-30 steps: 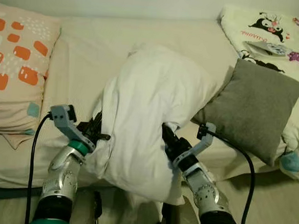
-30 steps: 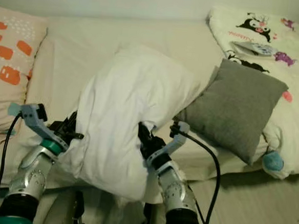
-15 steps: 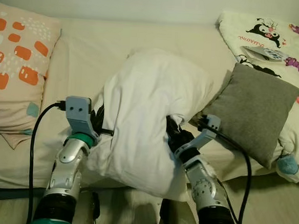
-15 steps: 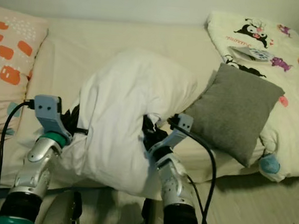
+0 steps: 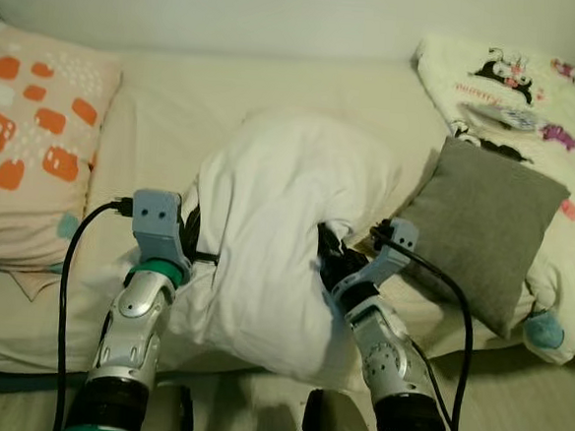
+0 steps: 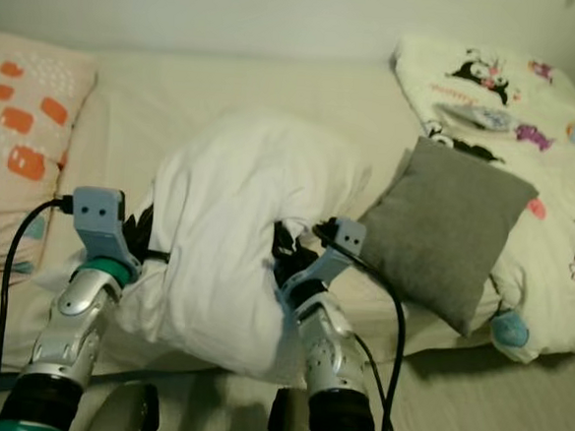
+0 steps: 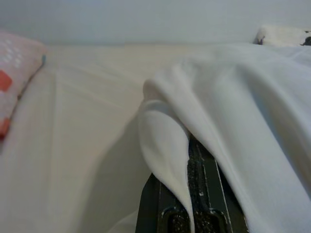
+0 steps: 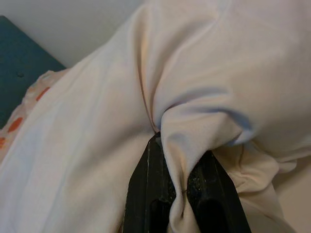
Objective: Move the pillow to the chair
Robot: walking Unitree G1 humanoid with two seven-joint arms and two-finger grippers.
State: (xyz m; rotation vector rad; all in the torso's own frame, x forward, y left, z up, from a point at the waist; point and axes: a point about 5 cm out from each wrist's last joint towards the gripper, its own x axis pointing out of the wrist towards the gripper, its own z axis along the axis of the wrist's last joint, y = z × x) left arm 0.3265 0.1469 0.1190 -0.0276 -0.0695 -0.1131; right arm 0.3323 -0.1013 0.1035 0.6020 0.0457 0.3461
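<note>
Above the cream-sheeted bed [image 5: 177, 99], the plump white fabric pillow [image 5: 276, 234] was pinched, apparently lifted, by left hand [image 5: 189, 243] and right hand [image 5: 326, 258].

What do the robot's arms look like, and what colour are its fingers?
Both arms are shiny silver metal with a teal-green ring lower down, and the left has another near the wrist. The left arm carries a grey-blue box on its wrist with a black cable looping down from it. The right arm has a similar grey bracket and its own black cable. The fingers are long, flat and black.
</note>
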